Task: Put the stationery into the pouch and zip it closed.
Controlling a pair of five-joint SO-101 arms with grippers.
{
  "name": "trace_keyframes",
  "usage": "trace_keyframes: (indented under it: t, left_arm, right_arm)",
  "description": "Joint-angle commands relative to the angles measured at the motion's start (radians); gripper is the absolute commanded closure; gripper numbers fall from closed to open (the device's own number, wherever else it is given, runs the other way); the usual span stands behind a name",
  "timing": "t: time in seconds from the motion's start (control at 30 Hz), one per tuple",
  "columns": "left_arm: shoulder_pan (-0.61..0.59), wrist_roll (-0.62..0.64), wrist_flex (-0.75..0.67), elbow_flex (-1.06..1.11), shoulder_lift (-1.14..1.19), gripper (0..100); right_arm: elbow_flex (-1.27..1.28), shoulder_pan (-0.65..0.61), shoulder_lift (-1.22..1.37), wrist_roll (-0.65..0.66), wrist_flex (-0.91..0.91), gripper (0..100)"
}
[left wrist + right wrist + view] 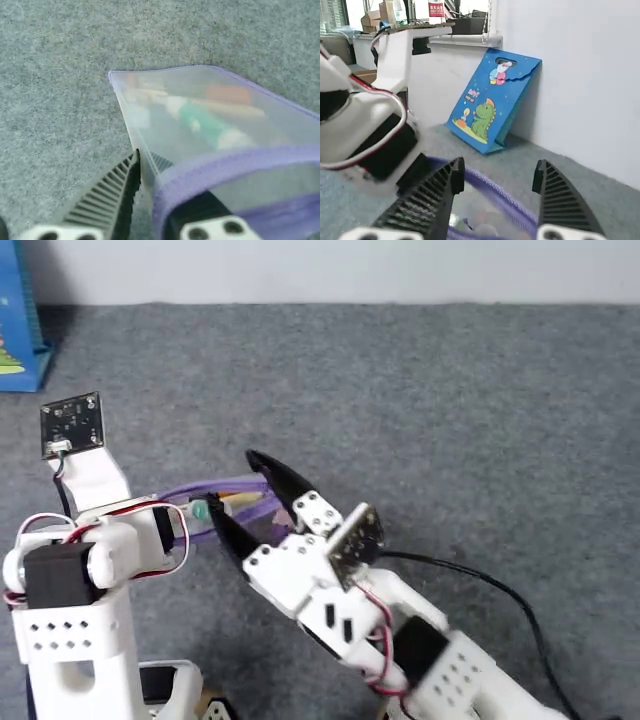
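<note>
Pinching the clear plastic pouch with purple zip trim (pixel 160 115) at one end, the left gripper (pixel 147 162) is clamped tight on it, evidently anchoring it above the grey felt table (pixel 450 390) for the zip pull. Green and orange stationery pieces (pixel 202 122) sit inside, while the right gripper (pixel 498 172) hangs with jaws apart astride the purple top edge, probably lining up on a slider too hidden to confirm.
</note>
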Motion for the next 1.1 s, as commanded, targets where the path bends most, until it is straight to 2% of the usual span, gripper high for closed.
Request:
trace_keyframes:
  t: [0.0, 0.17, 0.33, 0.57, 0.83, 1.07]
  left_arm:
    - [0.002, 0.009, 0.017, -0.002, -0.003, 99]
    - [0.0, 0.009, 0.017, -0.002, -0.003, 99]
    - [0.0, 0.009, 0.017, 0.001, -0.003, 99]
    - [0.0, 0.009, 0.017, 0.024, -0.003, 99]
    - [0.002, 0.009, 0.017, 0.022, -0.003, 99]
    - [0.0, 0.008, 0.017, 0.022, -0.003, 99]
  right_arm:
    - [-0.071, 0.016, -0.157, -0.014, 0.219, 78.9]
    - [-0.038, 0.093, -0.274, -0.049, 0.447, 78.9]
    - [0.052, 0.194, -0.28, -0.141, 0.473, 79.0]
    - [0.203, 0.2, -0.186, -0.149, 0.272, 79.0]
    - [0.149, 0.203, 0.137, -0.149, 0.077, 79.0]
    - [0.098, 0.289, 0.305, -0.15, 0.039, 80.3]
